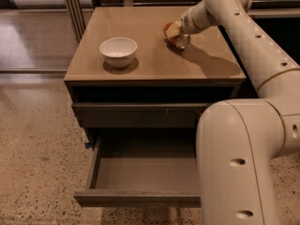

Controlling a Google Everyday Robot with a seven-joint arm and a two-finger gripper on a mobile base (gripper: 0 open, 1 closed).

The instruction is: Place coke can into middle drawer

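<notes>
1. Red-orange with a silver end, the coke can (178,38) sits tilted at the far right of the desk (154,67), its metal end pointing down toward the desk surface and its shadow falling just to its right.
2. The gripper (175,31) is right at the can, reaching in from the right at the end of the cream arm (243,29). The jaws are closed around the can, with one pale finger (172,29) lying across its upper left side, so the can lies between them rather than beside them.
3. A white bowl (118,51) stands upright on the left half of the desk, well apart from the can and the gripper.
4. Below the desk top, a closed drawer front (136,115) with small marks near its centre runs across the cabinet.
5. Under that, the middle drawer (136,199) is pulled out toward the camera, showing a flat grey floor and low side walls. Its right part is hidden behind the robot's large cream forearm (234,168).
6. The can is on top of the desk, not in the drawer.
7. A speckled stone floor (37,163) lies around the cabinet.
</notes>
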